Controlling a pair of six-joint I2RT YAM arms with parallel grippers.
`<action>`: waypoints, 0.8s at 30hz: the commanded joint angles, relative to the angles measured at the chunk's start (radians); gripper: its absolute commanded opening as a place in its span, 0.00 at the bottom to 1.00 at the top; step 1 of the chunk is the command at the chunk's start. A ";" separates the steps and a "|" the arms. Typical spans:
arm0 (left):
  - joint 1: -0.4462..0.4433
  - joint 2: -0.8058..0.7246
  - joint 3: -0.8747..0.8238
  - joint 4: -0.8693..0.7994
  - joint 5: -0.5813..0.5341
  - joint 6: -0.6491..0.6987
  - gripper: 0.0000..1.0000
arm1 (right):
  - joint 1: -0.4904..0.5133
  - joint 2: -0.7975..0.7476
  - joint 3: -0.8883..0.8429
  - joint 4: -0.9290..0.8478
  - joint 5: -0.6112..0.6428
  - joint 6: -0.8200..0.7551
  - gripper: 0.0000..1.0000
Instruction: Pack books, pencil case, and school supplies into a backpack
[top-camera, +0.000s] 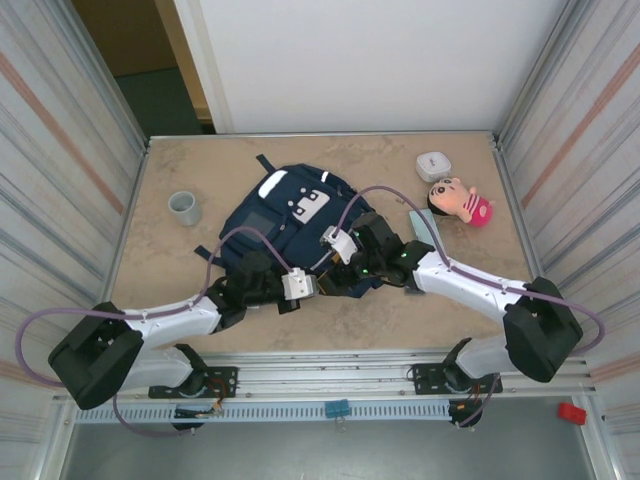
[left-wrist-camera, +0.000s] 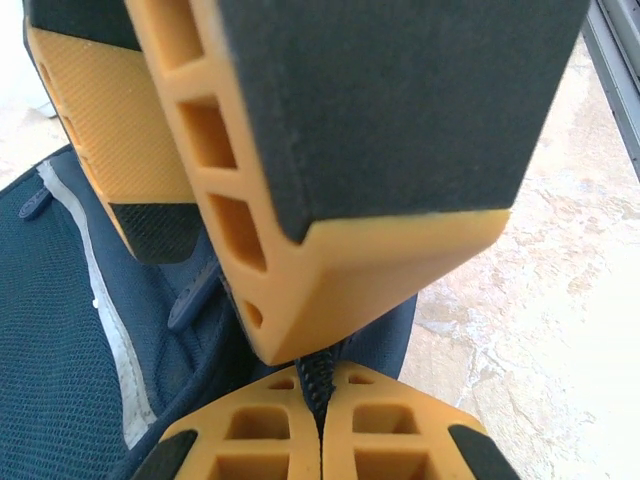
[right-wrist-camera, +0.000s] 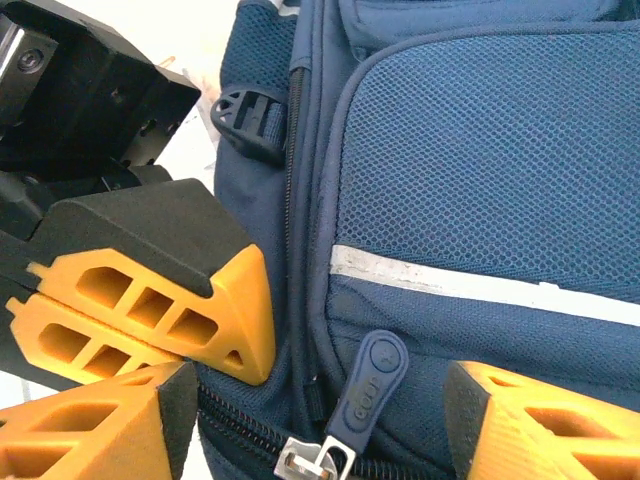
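Observation:
The navy backpack (top-camera: 285, 215) lies flat mid-table, with its near edge between both grippers. My left gripper (left-wrist-camera: 320, 385) is shut on the backpack's zipper edge (left-wrist-camera: 322, 372), and dark zipper teeth are pinched between its orange fingers. My right gripper (right-wrist-camera: 320, 420) is open just beside it. Its fingers (right-wrist-camera: 540, 425) straddle the blue zipper pull (right-wrist-camera: 368, 390) and silver slider without touching them. Seen from above, the two grippers meet at the bag's near right corner (top-camera: 335, 278). The pale teal pencil case (top-camera: 424, 232) lies right of the bag, partly under the right arm. Books and school supplies are out of view.
A grey cup (top-camera: 184, 207) stands left of the bag. A small white rounded case (top-camera: 434, 165) and a pink-clothed doll (top-camera: 462, 201) lie at the back right. Ribbed walls close in both sides of the table (top-camera: 350, 320).

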 joint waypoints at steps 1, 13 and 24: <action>-0.008 -0.025 0.024 0.104 0.094 0.002 0.00 | 0.005 0.038 0.023 0.005 0.033 -0.021 0.66; -0.100 -0.002 -0.006 0.141 -0.103 0.232 0.00 | -0.079 -0.060 -0.019 -0.072 0.028 0.116 0.11; -0.122 -0.058 -0.041 0.153 -0.149 0.263 0.00 | 0.001 -0.099 0.021 -0.144 0.043 0.105 0.58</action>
